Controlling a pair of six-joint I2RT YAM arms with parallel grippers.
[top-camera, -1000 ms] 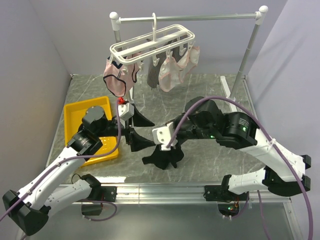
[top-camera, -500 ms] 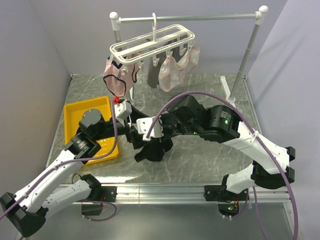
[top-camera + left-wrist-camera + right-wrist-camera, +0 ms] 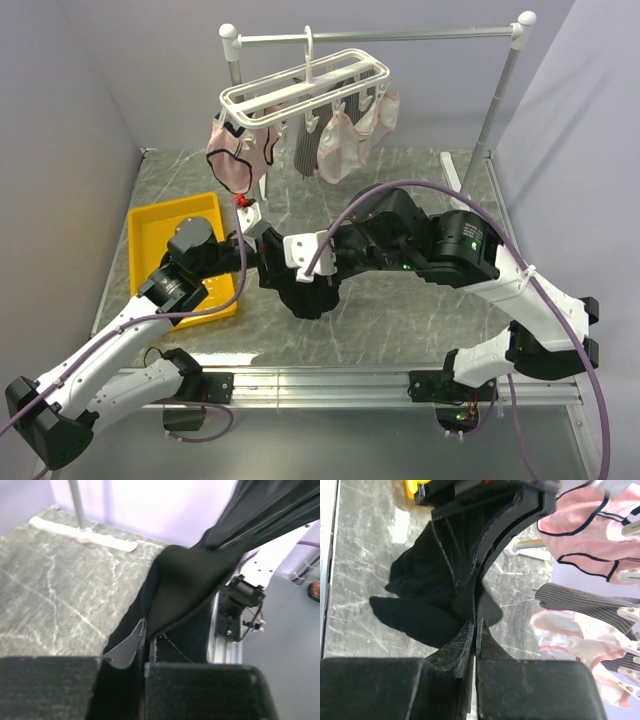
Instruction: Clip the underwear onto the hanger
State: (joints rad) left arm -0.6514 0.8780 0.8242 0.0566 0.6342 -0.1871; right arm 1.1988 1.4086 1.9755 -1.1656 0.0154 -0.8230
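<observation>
At the left of the grey marbled table (image 3: 400,320), a yellow plastic tray (image 3: 158,222) is seen, with the left arm lying across its near left corner.

Just right of the tray, the left gripper (image 3: 262,252) is found near the middle of the table. In the left wrist view its fingers are pressed together on a fold of dark cloth (image 3: 141,650). What is pinched is the plain black fabric brief, the underwear (image 3: 305,292). From this pinch the cloth (image 3: 185,585) is drawn taut upward and to the right.

The underwear is bunched between the two grippers, over the table and well below the rack. Whether its lower edge touches the surface cannot be told.

The right gripper (image 3: 284,264) is met tip to tip with the left one. In the right wrist view its fingers are closed tight (image 3: 476,630) on an edge of the same black brief (image 3: 420,595), and the left gripper's dark fingers are seen just beyond.

Above and behind, the white plastic rectangular drying hanger (image 3: 300,85) is hooked on the grey metal rail stand (image 3: 400,35). Pale pink dark-trimmed underwear (image 3: 232,160) and a grey striped garment (image 3: 305,150) are clipped beneath it. The black brief is not clipped to it.
</observation>
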